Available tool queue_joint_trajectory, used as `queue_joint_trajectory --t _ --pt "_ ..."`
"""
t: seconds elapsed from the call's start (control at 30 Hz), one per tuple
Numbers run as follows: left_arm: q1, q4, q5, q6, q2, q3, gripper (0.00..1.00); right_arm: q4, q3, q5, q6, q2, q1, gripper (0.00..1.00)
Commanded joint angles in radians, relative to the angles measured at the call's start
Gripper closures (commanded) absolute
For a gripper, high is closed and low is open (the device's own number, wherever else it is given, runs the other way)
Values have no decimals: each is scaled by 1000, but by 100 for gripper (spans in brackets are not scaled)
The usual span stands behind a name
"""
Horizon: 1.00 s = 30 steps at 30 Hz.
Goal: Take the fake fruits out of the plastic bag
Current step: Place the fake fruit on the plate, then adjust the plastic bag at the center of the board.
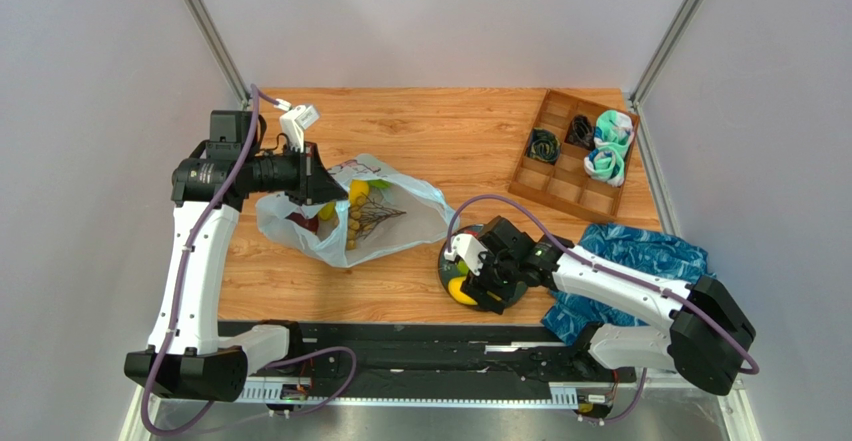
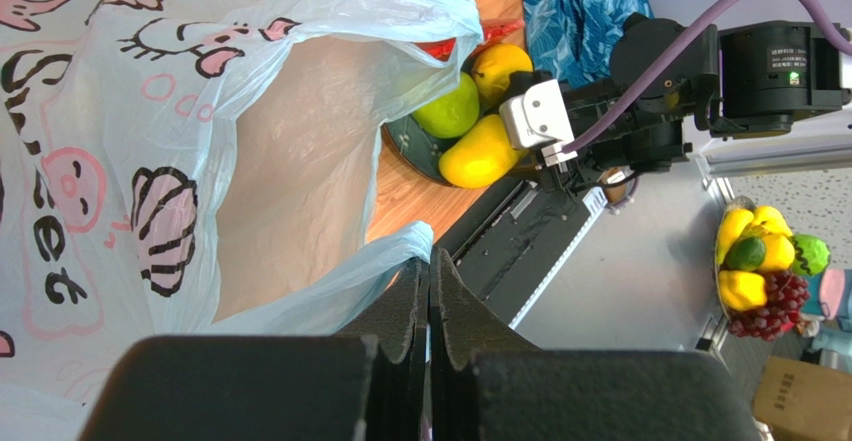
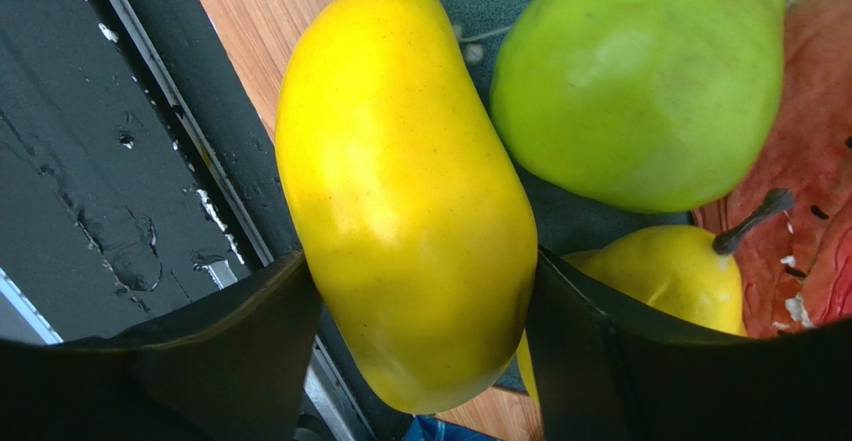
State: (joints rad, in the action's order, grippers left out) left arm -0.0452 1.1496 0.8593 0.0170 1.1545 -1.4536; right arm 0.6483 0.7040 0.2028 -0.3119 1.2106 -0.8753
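Note:
The plastic bag [image 1: 385,223] lies on the wooden table left of centre, its mouth open. Through it I see a yellow lemon [image 1: 358,193] and a dark red apple [image 1: 303,223]. My left gripper [image 1: 318,176] is shut on the bag's rim [image 2: 400,261] and holds it up. My right gripper [image 1: 468,283] is open around a yellow mango [image 3: 400,181] over a dark plate [image 1: 447,263]. On the plate lie a green pear [image 3: 640,81], a yellow lemon [image 3: 670,271] and a red watermelon slice [image 3: 810,161]. The left wrist view shows the bag [image 2: 150,161] and the mango [image 2: 480,151].
A wooden compartment tray [image 1: 560,186] with rolled socks stands at the back right. A blue patterned cloth [image 1: 640,256] lies right of the plate. The table's near edge and a black rail [image 1: 420,341] run just below the plate.

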Motion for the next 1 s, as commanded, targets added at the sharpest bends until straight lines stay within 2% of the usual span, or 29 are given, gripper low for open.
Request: queue_joint_trajectory --t 0.0,0.03,0.07,0.17,0.33,0.4,0.53,0.57,0.67,0.7,0.8,0.87,0.97 --pt "7 7 46 -15 -10 6 100 48 60 -20 -19 -29 2 19" --pt "7 6 50 -15 -9 6 100 71 98 -25 -23 -22 1 6" --pt "7 6 56 -15 -12 7 100 117 116 -28 -24 -13 1 2" --pt "7 4 63 -15 -18 7 100 196 193 10 -44 -14 2 0" --pt "7 28 81 -49 -42 7 100 283 322 188 -133 -72 2 0" --pt "7 42 78 -57 -56 10 100 217 357 202 -142 -88 2 0" --pt "7 52 109 -57 -98 27 100 -127 379 173 -57 -27 2 0" --pt "7 52 113 -54 -108 25 100 -169 400 179 -3 18 1 2" --pt "7 61 115 -57 -142 18 100 -234 570 182 148 241 2 21" --pt "7 80 110 -61 -157 13 100 -228 680 179 193 301 1 35" --pt "7 140 75 -103 -185 -7 100 -191 824 207 291 528 1 56" --pt "7 170 37 -133 -202 -10 100 -298 844 198 345 623 -2 60" --pt "10 185 -29 -129 -240 13 100 -299 928 164 395 731 -19 63"
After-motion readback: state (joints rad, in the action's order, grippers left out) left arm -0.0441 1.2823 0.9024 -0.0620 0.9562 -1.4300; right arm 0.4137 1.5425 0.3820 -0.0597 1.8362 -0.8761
